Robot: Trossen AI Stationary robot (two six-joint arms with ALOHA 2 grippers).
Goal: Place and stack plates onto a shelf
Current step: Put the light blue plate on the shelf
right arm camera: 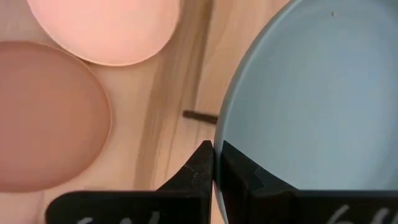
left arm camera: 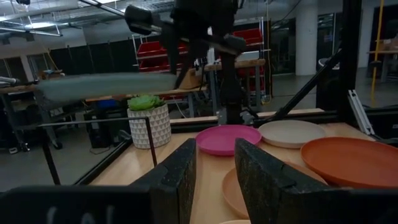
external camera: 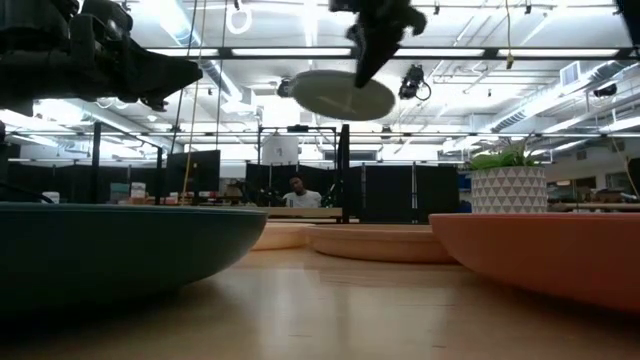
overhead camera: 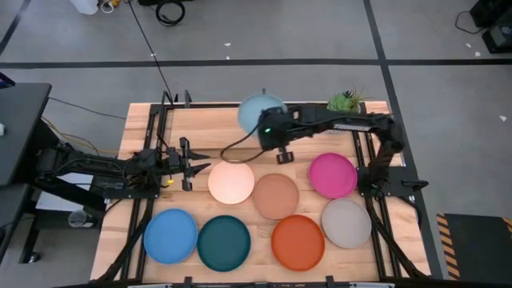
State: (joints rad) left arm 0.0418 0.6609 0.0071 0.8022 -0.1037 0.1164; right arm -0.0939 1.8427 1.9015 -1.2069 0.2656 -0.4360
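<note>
1. Right pincer [right arm camera: 213, 163] clenched on the light blue plate's [overhead camera: 258, 112] rim, carrying it high at the bench's [overhead camera: 136, 128] twelve o'clock edge for shelving.
2. Left pincer [overhead camera: 194, 164] waits at nine o'clock, part-spread, empty.

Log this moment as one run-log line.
right gripper: shut on light blue plate, held above table | left gripper: empty, waiting at left edge | shelf: no plates visible | seven plates on table
</note>
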